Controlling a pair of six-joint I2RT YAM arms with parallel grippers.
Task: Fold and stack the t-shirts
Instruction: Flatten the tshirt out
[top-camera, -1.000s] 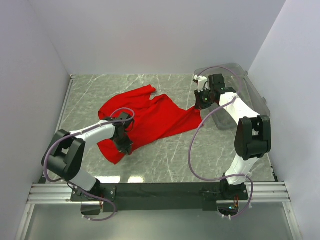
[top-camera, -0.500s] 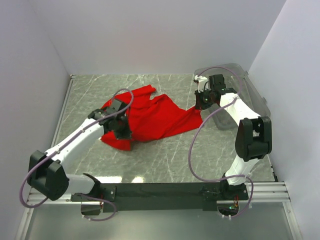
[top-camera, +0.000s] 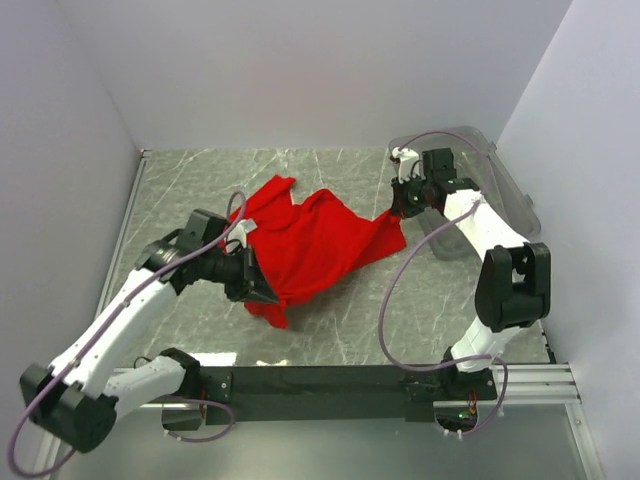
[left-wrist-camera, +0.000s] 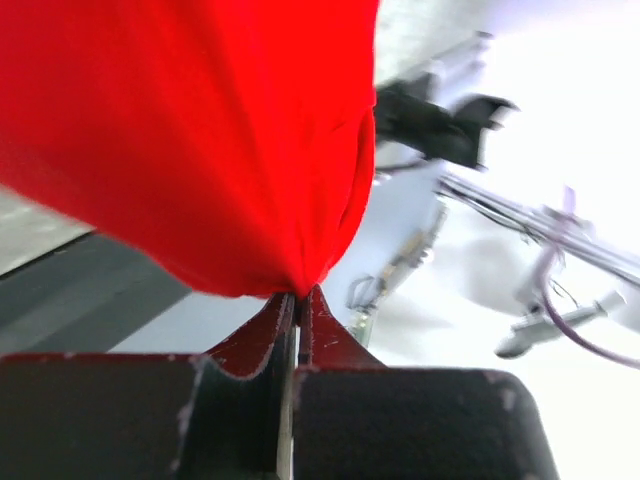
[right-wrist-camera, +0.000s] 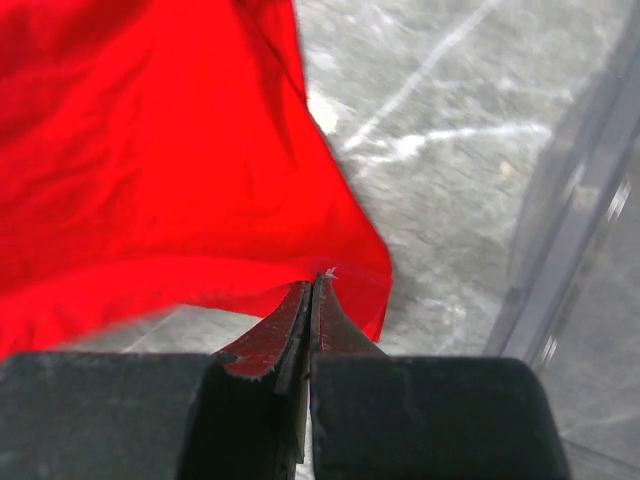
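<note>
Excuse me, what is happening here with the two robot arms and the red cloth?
Two robot arms are handling one red t-shirt on a grey table. The left gripper is shut on one edge of the cloth at the near left side. The right gripper is shut on another corner at the far right, beside a clear bin. The t-shirt is stretched loosely between them, wrinkled and not yet folded.

One t-shirt (red), two grippers, one bin
</note>
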